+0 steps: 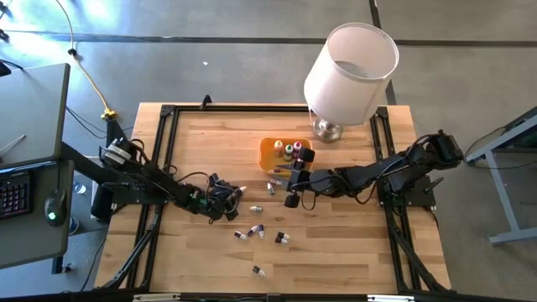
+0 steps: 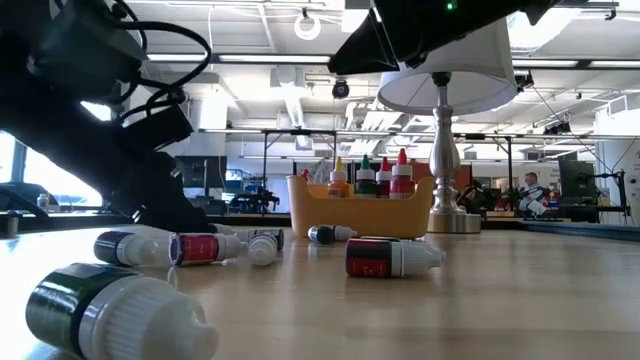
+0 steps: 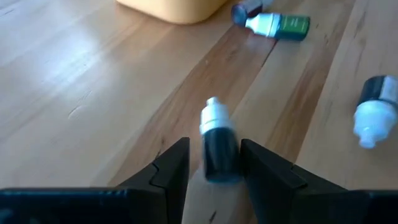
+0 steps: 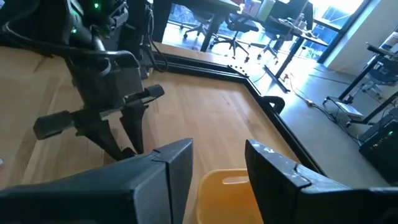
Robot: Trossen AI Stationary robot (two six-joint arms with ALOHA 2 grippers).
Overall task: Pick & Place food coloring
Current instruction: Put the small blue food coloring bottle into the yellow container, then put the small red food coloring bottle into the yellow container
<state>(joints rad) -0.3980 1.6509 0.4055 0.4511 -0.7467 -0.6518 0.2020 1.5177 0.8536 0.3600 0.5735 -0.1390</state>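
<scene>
Several tiny food coloring bottles lie on their sides on the wooden table, among them a red-labelled one, a green one and a dark one. Several more stand upright in the orange tray. My left gripper is low over the table's middle, part open around a dark bottle with a white cap. My right gripper hangs open over the tray's near side, with nothing between its fingers. My left gripper has the dark bottle's body between its two fingers, which lie along it. The white cap sticks out past the fingertips. The fingers come slanting down from the table's left. I cannot tell whether the bottle rests on the table.
A lamp with a white shade stands at the far edge, just right of the tray. Black rails frame the tabletop. Loose bottles lie scattered near the middle, one toward the near edge. Bare wood lies near the left and right rails.
</scene>
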